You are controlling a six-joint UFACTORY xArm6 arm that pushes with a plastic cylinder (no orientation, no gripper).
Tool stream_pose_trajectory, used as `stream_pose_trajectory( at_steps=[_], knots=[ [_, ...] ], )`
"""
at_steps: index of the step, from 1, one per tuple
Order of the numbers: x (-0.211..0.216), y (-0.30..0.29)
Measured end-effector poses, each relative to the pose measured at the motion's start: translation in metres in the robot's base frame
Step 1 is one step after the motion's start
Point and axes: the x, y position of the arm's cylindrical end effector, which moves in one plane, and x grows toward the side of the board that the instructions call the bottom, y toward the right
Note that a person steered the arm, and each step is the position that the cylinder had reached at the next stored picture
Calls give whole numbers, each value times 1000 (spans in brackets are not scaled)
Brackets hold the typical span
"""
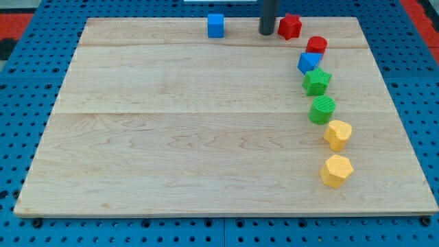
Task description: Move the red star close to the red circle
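Observation:
The red star (289,26) lies near the view's top edge of the wooden board (171,137), right of centre. The red circle (316,46) lies a short way below and to the right of it, with a small gap between them. My tip (267,32) stands just left of the red star, almost touching its left side. The rod rises out of the view's top.
A blue cube (216,25) sits at the top, left of my tip. Below the red circle runs a column: a blue triangle (309,62), a green star (317,81), a green circle (322,110), and two yellow blocks (337,134) (336,171).

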Motion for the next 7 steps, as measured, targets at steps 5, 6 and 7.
stream_pose_trajectory(
  at_steps=[5,6,7],
  knots=[
    [-16,145],
    [-7,187],
    [45,183]
  ],
)
